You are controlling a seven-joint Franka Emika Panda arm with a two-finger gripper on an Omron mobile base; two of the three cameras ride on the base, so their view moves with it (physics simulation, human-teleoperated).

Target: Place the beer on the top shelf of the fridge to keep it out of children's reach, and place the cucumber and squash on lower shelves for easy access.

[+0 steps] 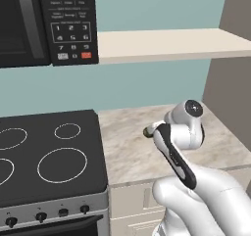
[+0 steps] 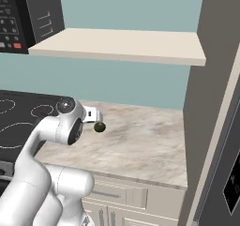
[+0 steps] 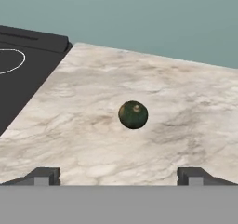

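Note:
The squash (image 3: 133,115), a small round dark olive ball with a pale spot on top, lies on the marble counter (image 3: 186,93). It sits ahead of my gripper (image 3: 119,176), apart from it. The two dark fingertips (image 3: 44,175) stand wide apart with nothing between them, so the gripper is open. From the right base view the squash (image 2: 99,126) shows just beyond my hand. In the left base view it (image 1: 146,131) peeks out beside the arm. The grey fridge (image 2: 215,103) rises at the counter's right end, its shelves hidden. The beer and the cucumber are out of view.
A black stovetop (image 1: 49,156) borders the counter on the left, with a microwave (image 1: 49,24) above it. A cream wall shelf (image 2: 122,44) hangs over the counter. The fridge door (image 2: 232,173) with a dark panel stands at the far right.

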